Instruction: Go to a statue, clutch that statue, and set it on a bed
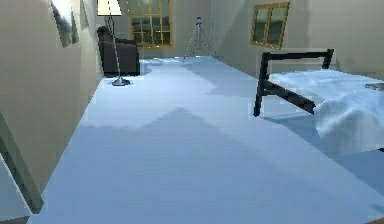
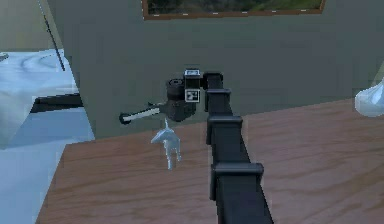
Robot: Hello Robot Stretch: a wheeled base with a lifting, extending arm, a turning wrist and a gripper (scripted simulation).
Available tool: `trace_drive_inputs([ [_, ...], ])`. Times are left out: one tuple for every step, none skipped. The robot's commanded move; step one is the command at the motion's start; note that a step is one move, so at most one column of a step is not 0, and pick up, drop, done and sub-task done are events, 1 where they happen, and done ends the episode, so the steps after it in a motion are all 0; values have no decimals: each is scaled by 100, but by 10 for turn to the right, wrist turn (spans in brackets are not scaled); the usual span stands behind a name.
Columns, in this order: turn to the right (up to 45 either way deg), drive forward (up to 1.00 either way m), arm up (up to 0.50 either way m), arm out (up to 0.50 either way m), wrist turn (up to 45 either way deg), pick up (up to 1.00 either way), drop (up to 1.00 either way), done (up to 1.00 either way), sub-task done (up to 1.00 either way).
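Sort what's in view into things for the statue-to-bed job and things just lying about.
Job: small pale blue-white statue near the hand; black-framed bed with white sheets.
Lying about: brown wooden table; black armchair; white-shaded floor lamp; grey tripod; pale rounded thing at the arm side view's right edge.

Behind the jaws of the gripper (image 2: 135,115) stands a grey-green wall (image 2: 110,50). High above them, to the right, hangs a wooden frame (image 2: 235,12). Below the jaws lies a brown tabletop (image 2: 120,190), with pale blue floor (image 2: 25,185) past its left edge. In the forward view that floor runs back to a lamp (image 1: 109,7), a dark armchair (image 1: 118,55), a tripod (image 1: 197,38) and two wood-framed windows (image 1: 150,22). A beige side wall (image 1: 35,90) bears a picture (image 1: 65,20).
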Motion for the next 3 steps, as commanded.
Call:
trace_drive_inputs([
  [0,0,0,0,270,0,0,0,0],
  [0,0,-30,0,0,0,0,0,0],
  [0,0,0,0,0,100,0,0,0],
])
